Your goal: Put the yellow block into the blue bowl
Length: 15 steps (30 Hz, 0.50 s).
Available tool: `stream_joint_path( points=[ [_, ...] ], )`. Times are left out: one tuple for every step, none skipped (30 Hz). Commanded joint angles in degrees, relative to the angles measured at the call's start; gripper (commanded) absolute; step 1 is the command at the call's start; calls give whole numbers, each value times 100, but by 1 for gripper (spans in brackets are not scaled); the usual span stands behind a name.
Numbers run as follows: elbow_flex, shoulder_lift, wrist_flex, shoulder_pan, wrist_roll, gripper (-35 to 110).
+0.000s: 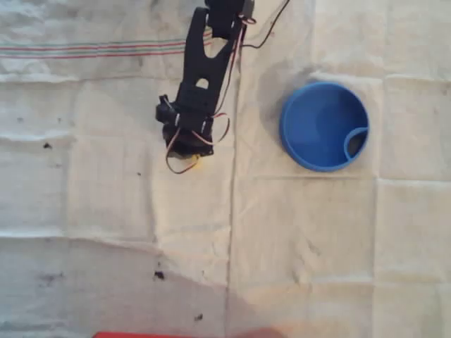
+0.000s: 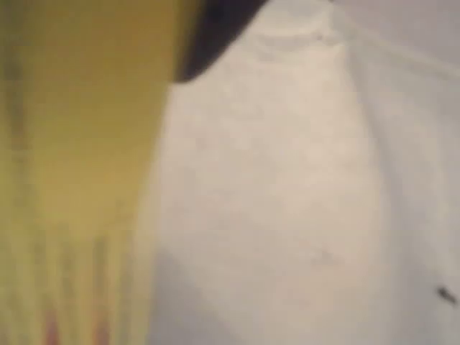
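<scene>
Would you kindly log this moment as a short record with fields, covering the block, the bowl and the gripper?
yellow block: very close to the wrist camera, blurred; a yellow sliver shows under the arm in the overhead view
blue bowl: on the cloth, right of the arm in the overhead view, nothing in it
gripper: holding the block low over the cloth; jaws hidden
cloth: white, creased

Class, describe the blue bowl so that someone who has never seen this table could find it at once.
In the overhead view, start from the pale creased cloth that covers the table, then look right of the black robot arm. The blue bowl sits there, apart from the arm, round and bright blue. A small curved loop inside its rim at the lower right marks it out, and it is the largest coloured thing.
</scene>
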Motion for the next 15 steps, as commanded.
stream_joint_path(
  points=[
    [-536,510,-9,-97,747,-1],
    [-545,659,9,-185,844,0],
    [-580,835,9,-281,949,0],
    [-615,1037,26,-369,1072,0],
    [-615,1257,70,-448,1213,0],
    [-615,1485,141,-545,1371,0],
    [-615,1705,220,-668,1529,0],
    [-615,1916,325,-844,1688,0],
    [-615,2118,431,-1055,1863,0],
    [-615,2285,545,-1292,2048,0],
    [-615,2452,650,-1521,2241,0],
    [-615,2593,747,-1749,2452,0],
    [-615,2707,844,-1969,2672,0],
    [-615,2813,932,-2197,2883,0],
    [-615,2892,1011,-2435,3103,0]
  ],
)
